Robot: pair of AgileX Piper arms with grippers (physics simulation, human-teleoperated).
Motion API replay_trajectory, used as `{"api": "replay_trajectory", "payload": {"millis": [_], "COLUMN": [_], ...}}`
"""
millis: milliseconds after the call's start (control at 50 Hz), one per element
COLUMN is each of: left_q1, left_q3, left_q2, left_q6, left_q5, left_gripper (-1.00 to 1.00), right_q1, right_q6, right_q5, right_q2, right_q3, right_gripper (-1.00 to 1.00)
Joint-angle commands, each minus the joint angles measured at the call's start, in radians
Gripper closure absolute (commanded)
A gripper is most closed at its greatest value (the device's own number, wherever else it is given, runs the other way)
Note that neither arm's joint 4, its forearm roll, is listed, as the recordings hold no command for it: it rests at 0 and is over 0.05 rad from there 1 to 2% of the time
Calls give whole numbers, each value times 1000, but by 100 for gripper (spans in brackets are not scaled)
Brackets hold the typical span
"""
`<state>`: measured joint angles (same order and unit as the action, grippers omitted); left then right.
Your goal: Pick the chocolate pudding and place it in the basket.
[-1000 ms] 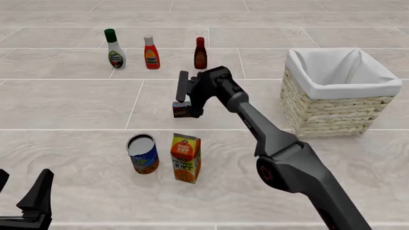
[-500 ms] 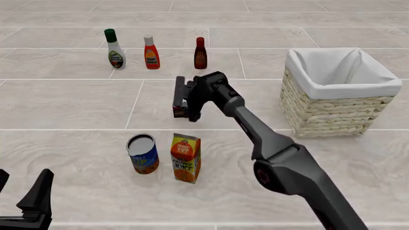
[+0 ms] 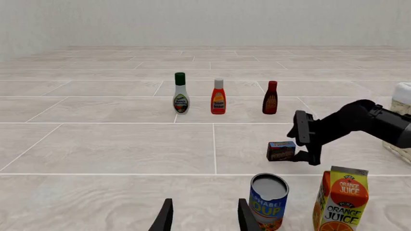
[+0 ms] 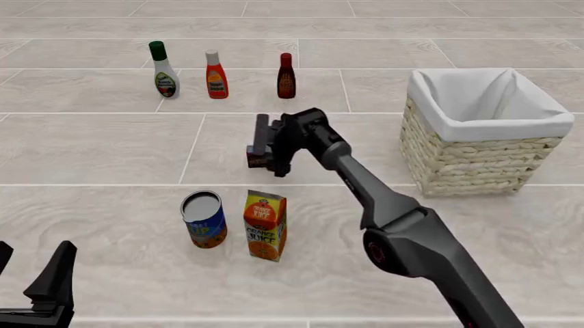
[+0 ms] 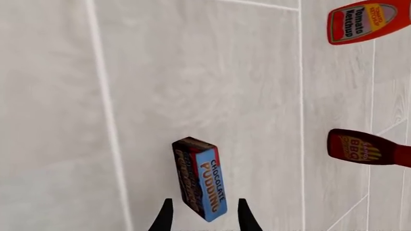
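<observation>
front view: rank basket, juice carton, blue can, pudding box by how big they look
1. basket, clearly largest
2. juice carton
3. blue can, slightly smaller than the carton
4. pudding box, smallest, though partly hidden by the right gripper and farther away

Three sauce bottles (image 4: 216, 73) line the upper left, while a blue can (image 4: 204, 219) and orange juice carton (image 4: 264, 226) stand lower centre.

Simulated tiled surface (image 4: 109, 150), plain wall (image 3: 192, 24), scattered groceries
</observation>
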<state>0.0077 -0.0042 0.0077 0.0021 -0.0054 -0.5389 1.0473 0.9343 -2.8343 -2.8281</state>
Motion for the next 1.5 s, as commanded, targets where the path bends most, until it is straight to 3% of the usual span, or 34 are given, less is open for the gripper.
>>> {"api": "replay_trajectory", "payload": {"millis": [20, 380, 400, 800, 1180, 1200, 1260, 1300, 1500], "left_q1": [-7, -8, -7, -7, -7, -7, -7, -7, -7], "left_q3": [-2, -2, -2, -2, -2, -2, -2, -2, -2], "left_q2": [-2, -2, -2, -2, -2, -2, -2, -2, -2], "left_q6": [0, 0, 0, 0, 0, 0, 0, 0, 0], "left_q5": [4, 4, 4, 4, 4, 4, 4, 4, 4], "left_gripper": [-100, -100, -100, -100, -100, -100, -100, -100, -100], "right_q1": [15, 9, 10, 9, 9, 9, 7, 7, 15], "right_q6": [7, 3, 6, 8, 18, 18, 20, 20, 29], "right_q5": [-5, -14, -18, -15, 33, 21, -115, -156, -263], "right_q2": [-7, -12, -13, -11, 86, 97, 251, 309, 498], "right_q3": [0, 0, 0, 1, 18, 41, 323, 417, 696], "right_gripper": [-100, -100, 100, 100, 100, 100, 100, 100, 100]}}
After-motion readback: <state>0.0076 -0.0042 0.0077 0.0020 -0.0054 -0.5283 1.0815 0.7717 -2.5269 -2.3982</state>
